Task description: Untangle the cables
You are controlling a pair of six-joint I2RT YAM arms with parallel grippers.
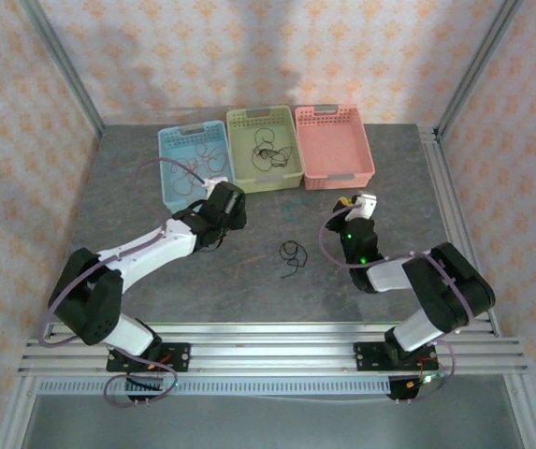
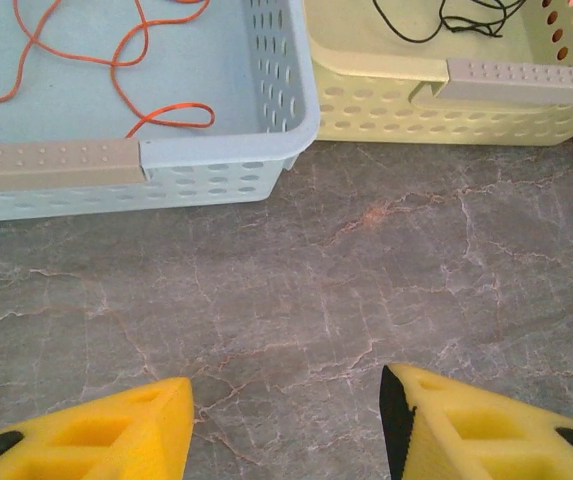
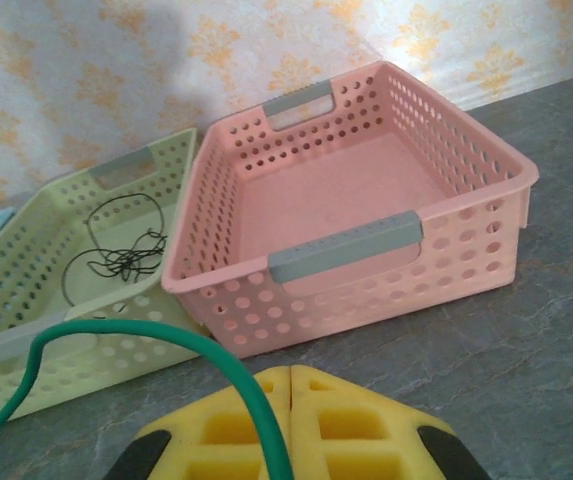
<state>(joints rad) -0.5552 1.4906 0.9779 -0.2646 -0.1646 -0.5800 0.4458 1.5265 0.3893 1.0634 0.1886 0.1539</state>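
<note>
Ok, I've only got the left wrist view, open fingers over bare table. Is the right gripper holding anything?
Observer: Yes, the right gripper is shut on a green cable.
Operator: Any cable lying loose on the table?
Observer: One black cable lies curled on the table, between the two arms.
Operator: And what's in the pink basket?
Observer: The pink basket has nothing in it.
</note>
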